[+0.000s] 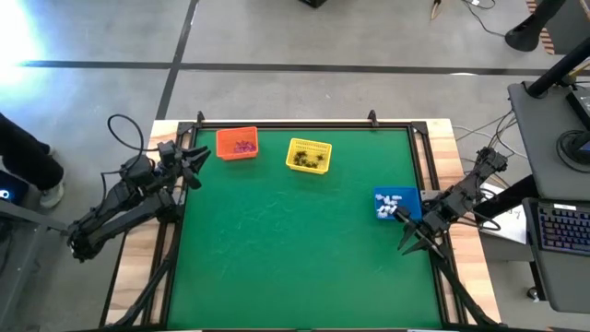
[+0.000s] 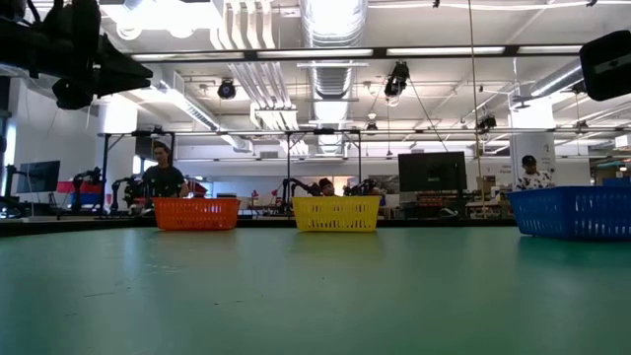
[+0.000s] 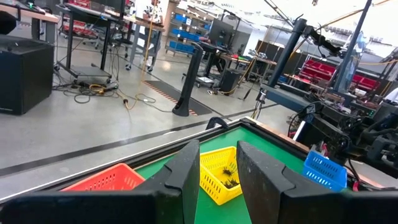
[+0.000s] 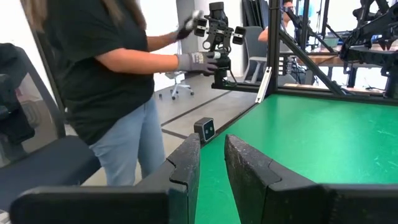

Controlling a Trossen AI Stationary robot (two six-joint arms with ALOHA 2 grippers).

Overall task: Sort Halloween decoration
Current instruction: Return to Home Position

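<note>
The trinkets lie sorted in three baskets on the green table. The orange basket [image 1: 237, 144] holds purplish ones [image 1: 243, 146], the yellow basket [image 1: 308, 155] holds black ones [image 1: 307, 162], and the blue basket [image 1: 396, 204] holds white ones [image 1: 389, 205]. My left gripper [image 1: 203, 152] hangs above the table's far left edge, just left of the orange basket; its fingers [image 3: 186, 177] stand a little apart with nothing between them. My right gripper [image 1: 407, 246] hangs by the right edge, nearer than the blue basket; its fingers [image 4: 186, 168] are also a little apart and empty.
A black frame [image 1: 304, 124] borders the table. In the low view the orange [image 2: 195, 213] and yellow baskets stand at the far side, the blue one nearer, at the right. A person's gloved hand [image 4: 196, 62] holds a device beyond the table's edge. People sit in the room behind the table.
</note>
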